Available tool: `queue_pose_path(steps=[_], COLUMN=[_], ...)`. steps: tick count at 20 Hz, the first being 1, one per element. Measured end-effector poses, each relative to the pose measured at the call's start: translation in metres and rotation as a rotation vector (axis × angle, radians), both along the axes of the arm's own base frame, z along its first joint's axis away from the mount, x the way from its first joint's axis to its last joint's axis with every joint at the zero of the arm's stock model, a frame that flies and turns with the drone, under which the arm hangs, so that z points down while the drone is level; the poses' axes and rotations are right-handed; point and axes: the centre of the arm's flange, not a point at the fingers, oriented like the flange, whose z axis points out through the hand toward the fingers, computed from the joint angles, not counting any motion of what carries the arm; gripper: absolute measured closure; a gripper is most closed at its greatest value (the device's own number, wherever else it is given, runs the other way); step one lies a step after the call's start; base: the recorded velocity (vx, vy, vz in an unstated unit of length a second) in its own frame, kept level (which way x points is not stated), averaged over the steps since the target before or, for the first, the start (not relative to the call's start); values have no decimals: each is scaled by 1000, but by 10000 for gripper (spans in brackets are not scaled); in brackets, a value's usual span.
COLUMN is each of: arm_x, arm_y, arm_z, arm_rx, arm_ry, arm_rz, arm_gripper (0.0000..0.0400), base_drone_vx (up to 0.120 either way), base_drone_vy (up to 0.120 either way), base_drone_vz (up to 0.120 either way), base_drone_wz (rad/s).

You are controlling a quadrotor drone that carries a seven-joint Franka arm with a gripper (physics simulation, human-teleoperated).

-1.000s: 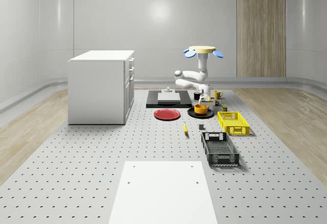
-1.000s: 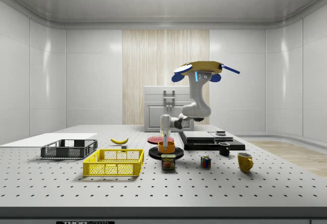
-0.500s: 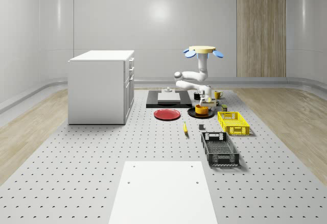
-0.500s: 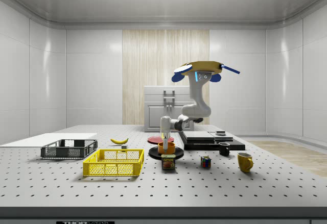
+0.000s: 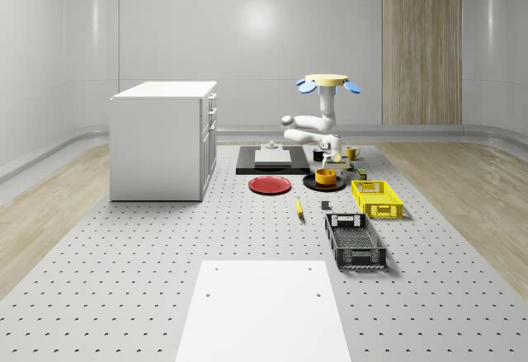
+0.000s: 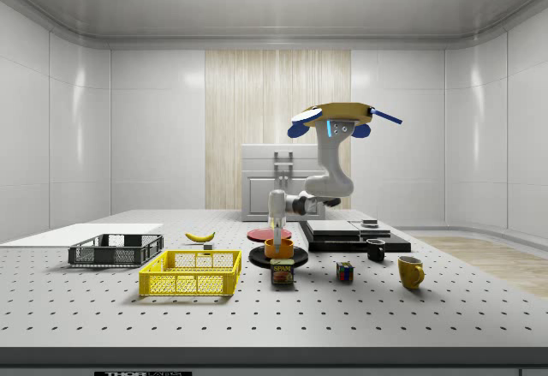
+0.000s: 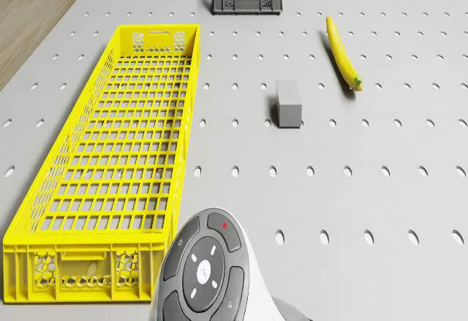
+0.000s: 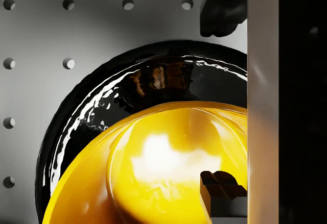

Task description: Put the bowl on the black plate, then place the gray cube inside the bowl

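Note:
The orange bowl sits on the black plate. My gripper hangs just above the bowl's rim, open, with its dark fingertips wide apart and nothing between them. The gray cube lies on the table between the banana and the yellow crate. The drone hovers high over the table beside the black plate, its arm reaching down to the bowl.
A red plate lies beside the black one. A dark crate, a black tray and a white cabinet stand around. A can, a puzzle cube and two mugs are nearby.
The gripper has opened, let go of the bowl and risen a little. The bowl stays on the black plate.

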Motion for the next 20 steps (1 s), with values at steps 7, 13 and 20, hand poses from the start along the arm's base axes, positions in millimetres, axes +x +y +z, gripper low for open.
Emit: queue_pose_path(steps=[7, 13, 20], arm_x=[0, 0, 0], arm_y=[0, 0, 0], arm_z=[-23, -30, -31], arm_rx=[0, 0, 0], arm_ry=[0, 0, 0], arm_rz=[0, 0, 0], arm_gripper=[2, 0, 0], base_drone_vx=[6, 120, 120], base_drone_vy=[-103, -120, -80], base_drone_vz=[0, 0, 0], base_drone_wz=[0, 0, 0])
